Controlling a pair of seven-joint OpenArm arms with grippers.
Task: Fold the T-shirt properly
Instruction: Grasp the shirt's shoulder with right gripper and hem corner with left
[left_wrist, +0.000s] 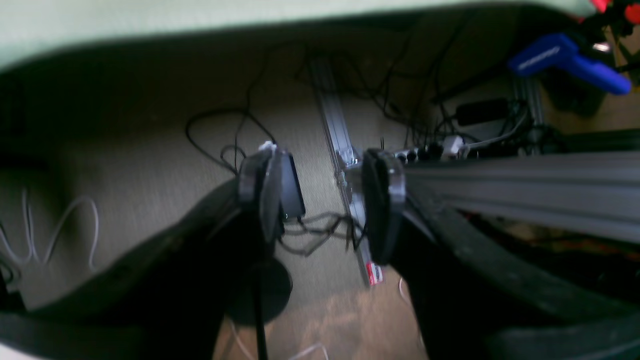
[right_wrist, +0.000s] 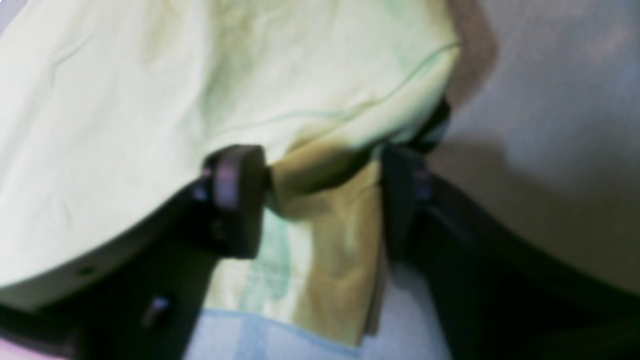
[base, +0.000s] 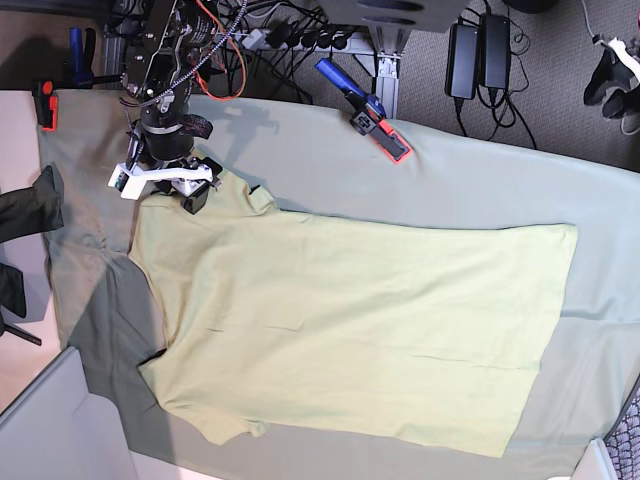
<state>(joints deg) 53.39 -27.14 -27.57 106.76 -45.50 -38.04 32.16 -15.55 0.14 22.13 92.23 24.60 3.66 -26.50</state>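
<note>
A: In the left wrist view, what do you see of the work?

B: Nothing of folding. The left gripper (left_wrist: 322, 200) stands open and holds nothing; between its jaws I see only the floor with cables (left_wrist: 240, 140) and a metal rail (left_wrist: 335, 130). It hangs past the desk edge. The picture is blurred.

A: And the right wrist view?

B: The right gripper (right_wrist: 320, 195) has a bunch of the T-shirt (right_wrist: 125, 125) between its jaws. They stand rather wide, and the blur hides if they really press the cloth, so I cannot tell whether it grips.

A: The base view, then?

B: The T-shirt (base: 350, 320) lies spread almost flat on the cloth of the desk (base: 480, 170), sleeves out, no fold made. The right gripper (base: 180, 185) is at the far corner near the shoulder. I judge the task is only at its beginning. The left gripper is only partly in this view, and the tag I cannot find.
</note>
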